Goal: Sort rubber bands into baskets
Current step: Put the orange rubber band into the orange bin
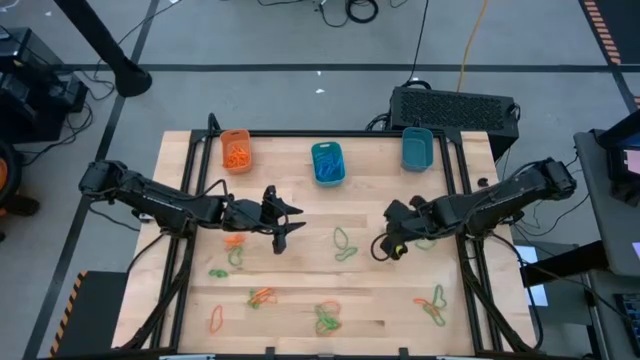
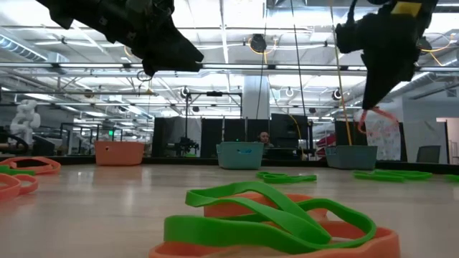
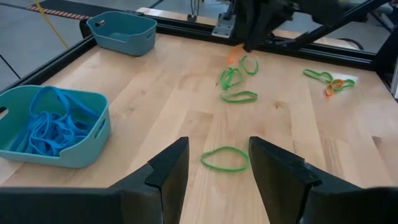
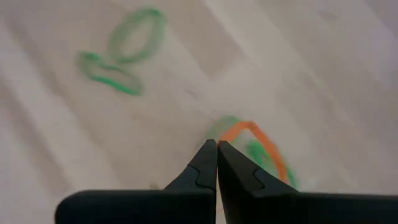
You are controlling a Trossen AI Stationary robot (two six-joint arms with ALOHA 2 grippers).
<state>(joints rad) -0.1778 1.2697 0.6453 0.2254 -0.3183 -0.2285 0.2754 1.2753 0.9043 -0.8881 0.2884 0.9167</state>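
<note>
My right gripper (image 4: pixel 216 149) is shut on an orange rubber band (image 4: pixel 261 140) and hangs above the table's right half (image 1: pixel 385 245). Loose green bands (image 4: pixel 124 56) lie on the wood under it. My left gripper (image 3: pixel 219 143) stands open above the table's middle left (image 1: pixel 290 222), with nothing between its fingers. A green band (image 3: pixel 225 159) lies flat on the wood below it. Along the far edge stand an orange basket (image 1: pixel 236 150), a teal basket (image 1: pixel 328 162) holding blue bands, and a second teal basket (image 1: pixel 416 148). My right gripper pinches the orange band at one point of its loop (image 4: pixel 231 134) between its two fingertips, coming steeply from above. The rest of the loop (image 2: pixel 376 118) hangs slack below the fingers, clear of the table.
Green and orange bands lie scattered over the near half of the table (image 1: pixel 325 318), some tangled in small heaps (image 1: pixel 434 305). A black box (image 1: pixel 455 108) sits beyond the far right edge. Black rails (image 1: pixel 465 180) run along the table's sides.
</note>
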